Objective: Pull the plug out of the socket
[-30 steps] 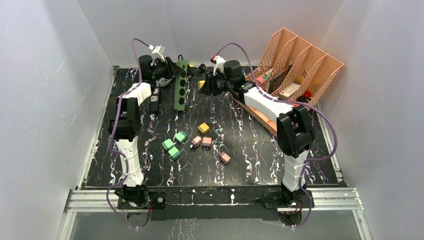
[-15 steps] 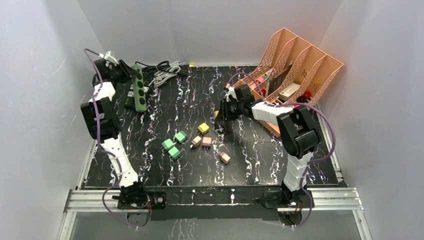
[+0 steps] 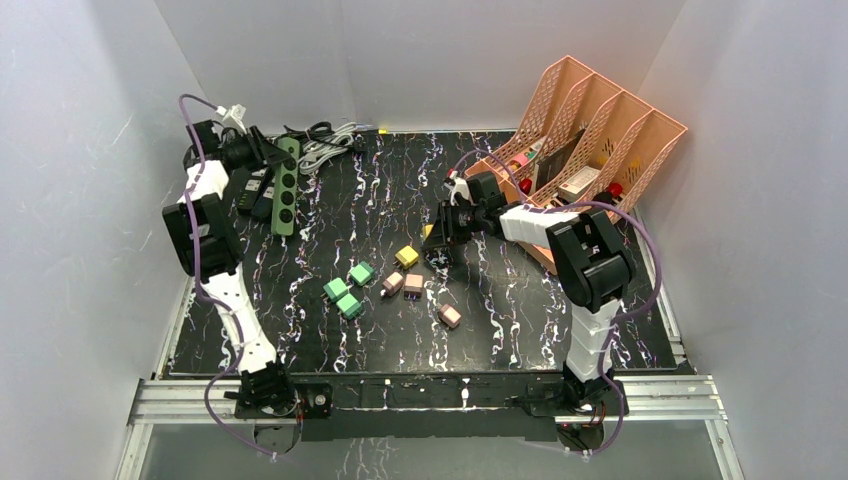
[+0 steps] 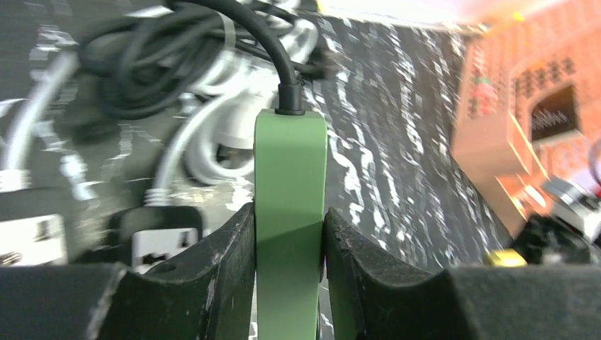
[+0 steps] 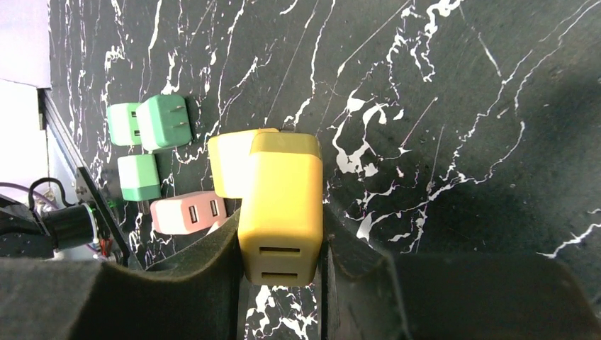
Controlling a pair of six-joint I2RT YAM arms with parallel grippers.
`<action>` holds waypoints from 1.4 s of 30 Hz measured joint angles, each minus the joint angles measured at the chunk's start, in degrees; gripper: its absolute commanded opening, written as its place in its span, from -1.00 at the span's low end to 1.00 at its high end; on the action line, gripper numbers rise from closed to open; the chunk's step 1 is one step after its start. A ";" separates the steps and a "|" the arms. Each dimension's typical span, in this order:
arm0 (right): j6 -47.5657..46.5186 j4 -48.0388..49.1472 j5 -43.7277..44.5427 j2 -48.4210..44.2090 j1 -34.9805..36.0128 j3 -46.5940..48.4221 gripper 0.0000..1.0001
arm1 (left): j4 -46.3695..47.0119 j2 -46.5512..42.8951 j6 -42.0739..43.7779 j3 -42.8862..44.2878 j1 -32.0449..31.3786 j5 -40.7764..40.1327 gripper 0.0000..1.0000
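Observation:
The green power strip (image 3: 285, 188) lies at the far left of the table, no plug in its sockets. My left gripper (image 3: 262, 160) is shut on its end; in the left wrist view the strip (image 4: 289, 163) sits squeezed between my fingers (image 4: 212, 276), its black cord leading away. My right gripper (image 3: 437, 238) is shut on a yellow plug (image 5: 281, 205) and holds it just above the table's middle, far from the strip. The plug's two USB slots face the camera.
Loose plugs lie below the right gripper: a yellow one (image 5: 228, 163), green ones (image 5: 164, 122) and pink ones (image 5: 186, 214). Coiled cables (image 3: 322, 140) lie at the back left. A pink file rack (image 3: 590, 130) stands at the back right.
The left arm carried the power strip from the back centre to the far left, then turned it slightly. The right arm pulled back to the table's middle with the yellow plug.

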 measured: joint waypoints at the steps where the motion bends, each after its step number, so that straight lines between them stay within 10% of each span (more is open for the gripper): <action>1: 0.33 0.07 -0.17 0.39 0.02 0.00 -0.40 | -0.76 0.44 1.14 0.11 -0.28 2.97 -1.00; 7: 1.03 0.09 -0.48 2.56 1.36 0.44 0.12 | -5.09 6.36 3.76 4.09 -3.21 13.07 -0.99; 10: 0.90 -0.39 -0.26 3.78 3.06 1.44 0.38 | -9.88 8.83 6.01 4.66 -4.76 11.76 -0.13; 13: 0.63 -0.50 0.42 3.65 4.26 2.27 0.91 | -13.35 9.18 8.13 4.66 -6.10 5.35 0.26; 16: -0.28 -0.87 1.42 2.45 5.07 2.54 0.97 | -14.47 8.35 8.55 4.70 -7.06 -2.34 0.37; 18: -1.11 -1.97 3.61 1.77 5.25 2.60 0.97 | -14.84 7.04 8.13 4.70 -7.67 -7.89 0.93; 24: -0.90 -5.29 12.59 -6.73 5.07 2.19 0.97 | -13.14 -1.36 3.91 0.26 -7.19 -19.76 0.97; 34: 17.38 1.25 25.66 -34.25 6.34 3.50 0.97 | -1.05 -34.01 -9.64 -30.69 -6.62 -35.10 0.97; 42: 26.38 -0.04 29.44 -36.09 8.50 7.98 0.97 | -1.73 -44.17 -8.22 -43.30 -15.23 -38.07 0.97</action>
